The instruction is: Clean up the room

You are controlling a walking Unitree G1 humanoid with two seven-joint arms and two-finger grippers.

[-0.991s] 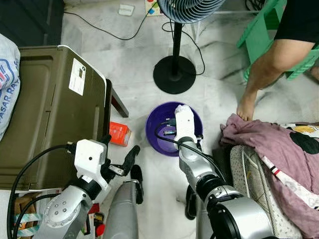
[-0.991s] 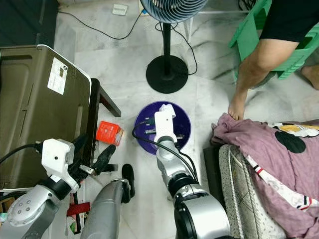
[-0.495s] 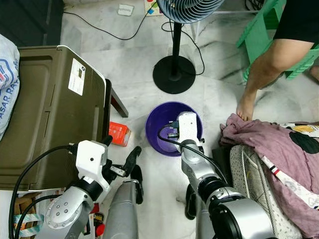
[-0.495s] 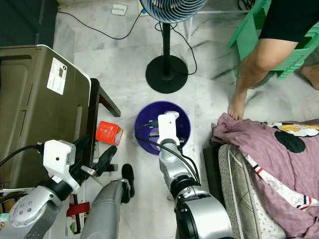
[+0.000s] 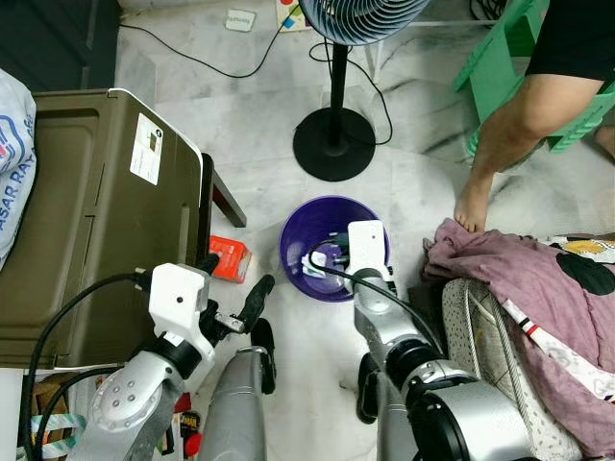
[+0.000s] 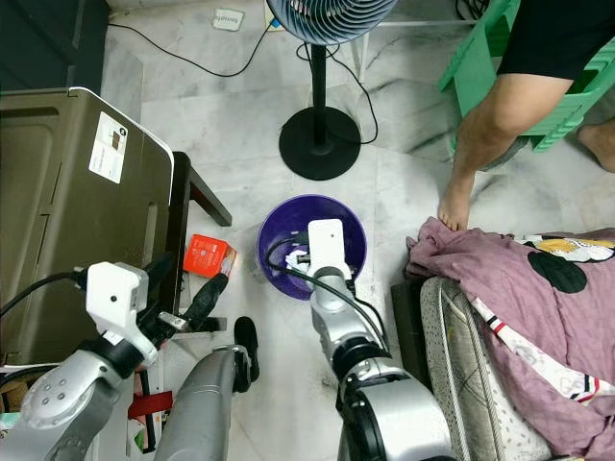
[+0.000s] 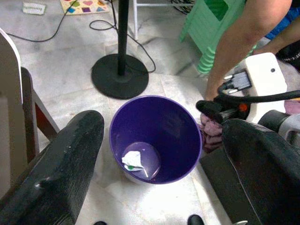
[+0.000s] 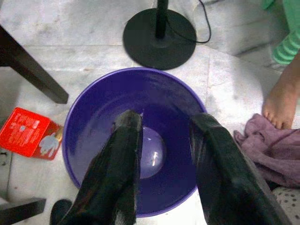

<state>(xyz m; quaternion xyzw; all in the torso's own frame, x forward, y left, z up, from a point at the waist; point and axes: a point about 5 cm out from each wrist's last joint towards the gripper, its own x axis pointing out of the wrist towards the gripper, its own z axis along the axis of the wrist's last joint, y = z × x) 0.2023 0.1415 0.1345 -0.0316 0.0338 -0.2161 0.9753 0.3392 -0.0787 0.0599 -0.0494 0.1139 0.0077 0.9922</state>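
Directly beneath the right gripper sits the purple bin on the marble floor, and its jaws hang parted and empty over the rim. Down at the bin's bottom lies a crumpled white scrap; what it is can't be made out. Off to the left, the left gripper has jaws spread wide, framing the bin. Beside them, a red box, half hidden. A person's leg is cut off above.
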